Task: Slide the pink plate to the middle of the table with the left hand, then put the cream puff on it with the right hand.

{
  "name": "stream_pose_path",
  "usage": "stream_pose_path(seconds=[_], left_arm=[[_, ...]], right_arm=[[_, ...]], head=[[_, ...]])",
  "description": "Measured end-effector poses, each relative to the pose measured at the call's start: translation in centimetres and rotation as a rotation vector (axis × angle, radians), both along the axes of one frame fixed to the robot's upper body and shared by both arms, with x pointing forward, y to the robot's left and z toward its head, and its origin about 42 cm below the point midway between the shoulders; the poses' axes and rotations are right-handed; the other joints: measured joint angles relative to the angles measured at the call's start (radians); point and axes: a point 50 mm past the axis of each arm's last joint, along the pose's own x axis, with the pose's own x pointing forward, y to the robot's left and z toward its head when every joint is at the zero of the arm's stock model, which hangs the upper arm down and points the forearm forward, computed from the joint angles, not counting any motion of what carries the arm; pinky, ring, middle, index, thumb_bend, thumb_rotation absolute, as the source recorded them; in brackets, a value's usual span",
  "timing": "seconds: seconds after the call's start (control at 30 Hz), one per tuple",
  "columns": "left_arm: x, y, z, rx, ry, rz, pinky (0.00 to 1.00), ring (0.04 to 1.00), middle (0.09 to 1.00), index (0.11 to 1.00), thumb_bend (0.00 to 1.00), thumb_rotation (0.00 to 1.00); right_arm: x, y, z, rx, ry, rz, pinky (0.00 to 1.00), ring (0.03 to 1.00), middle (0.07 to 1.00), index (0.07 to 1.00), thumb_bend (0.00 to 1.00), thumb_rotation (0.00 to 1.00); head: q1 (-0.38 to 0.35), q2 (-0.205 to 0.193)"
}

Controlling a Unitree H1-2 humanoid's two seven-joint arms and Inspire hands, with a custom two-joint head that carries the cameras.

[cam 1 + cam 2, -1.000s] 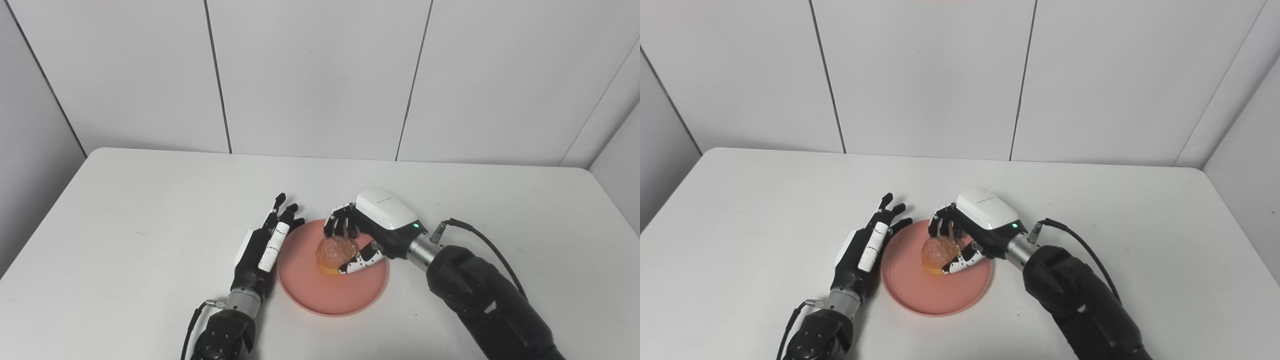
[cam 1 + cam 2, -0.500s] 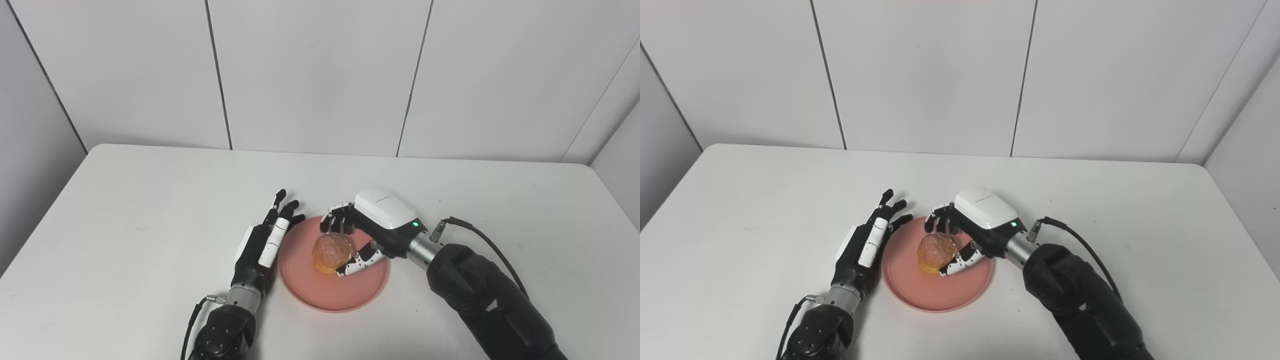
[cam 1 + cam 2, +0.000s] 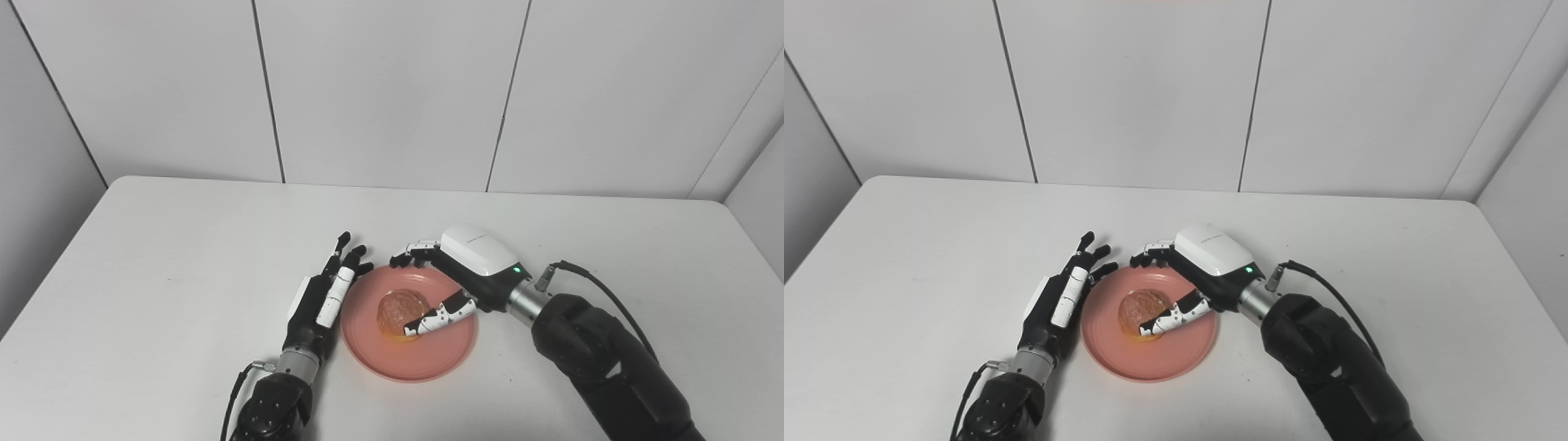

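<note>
Cream puff (image 3: 399, 310) resting on pink plate (image 3: 422, 361); right hand (image 3: 462, 272) curved open around it, thumb against its near side; left hand (image 3: 321, 300) flat, fingers apart, beside rim; lettering on right hand unreadable.

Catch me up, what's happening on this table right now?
A humanoid robot is plating a pastry. The round golden-brown cream puff sits on the flat pink plate, which lies near the middle of the white table. The right hand is open around the puff: its fingers arch over the plate's far rim and its thumb lies against the puff's near side, so it looks just released. The left hand rests flat and open along the plate's left edge, holding nothing.
</note>
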Motion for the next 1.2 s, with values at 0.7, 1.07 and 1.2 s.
stream_pose_path(seconds=[0.7,1.07,1.2], left_arm=[[0.2,0.9,-0.3,0.092,-0.129,0.200,0.81,0.961,0.997,0.968,0.86,0.91],[0.2,1.9,-0.5,0.221,-0.177,0.226,0.99,1.000,1.000,1.000,0.76,0.97],[0.3,2.4,-0.5,0.236,-0.177,0.221,1.00,1.000,1.000,1.000,0.76,0.97]], right_arm=[[-3.7,-5.9,-6.3,1.114,0.306,-0.457,0.75,0.818,0.841,0.844,0.85,1.00],[-4.3,-5.1,-8.8,1.370,0.467,-0.547,0.85,0.887,0.896,0.874,0.86,0.97],[-5.1,-4.7,-9.9,1.393,0.502,-0.566,0.87,0.892,0.906,0.879,0.83,0.98]], head=[[-0.032,0.005],[-0.055,0.015],[-0.084,0.021]])
